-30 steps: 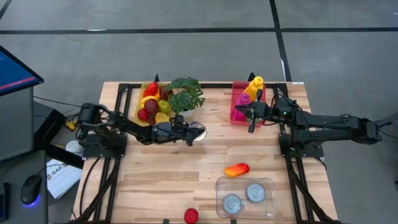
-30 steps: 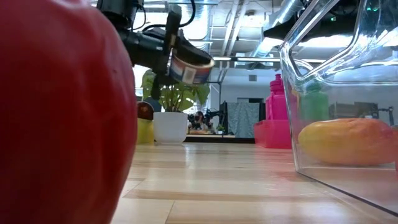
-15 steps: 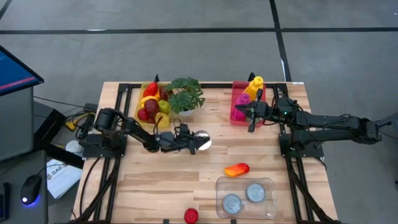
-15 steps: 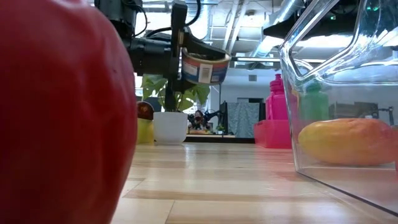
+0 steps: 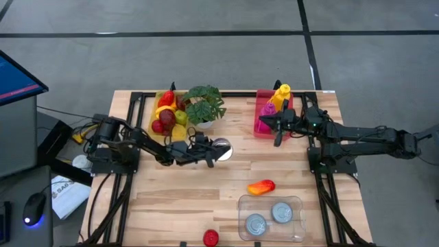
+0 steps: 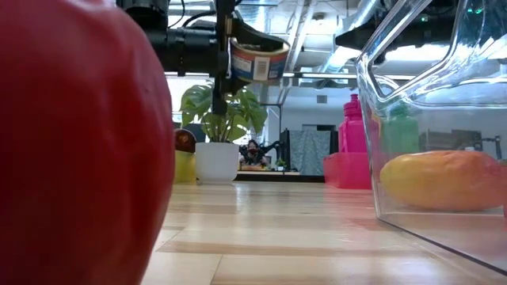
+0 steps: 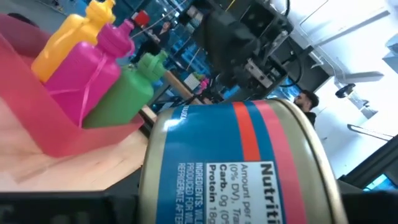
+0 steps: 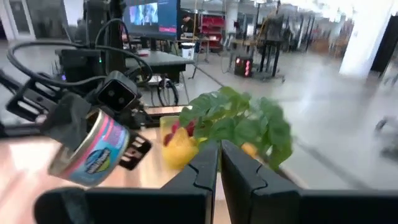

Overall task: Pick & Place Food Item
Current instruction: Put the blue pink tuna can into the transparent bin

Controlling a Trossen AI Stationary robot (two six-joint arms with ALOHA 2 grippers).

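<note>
High view shows the left gripper (image 5: 218, 151) clamped on a blue-labelled can (image 5: 222, 149), lifted clear of the table (image 5: 206, 199) just in front of the potted plant (image 5: 204, 104). Low view confirms the can hangs in the air. Over by the pink bin (image 5: 264, 118), the right gripper (image 5: 276, 126) hovers with fingers pressed together, holding nothing.
</note>
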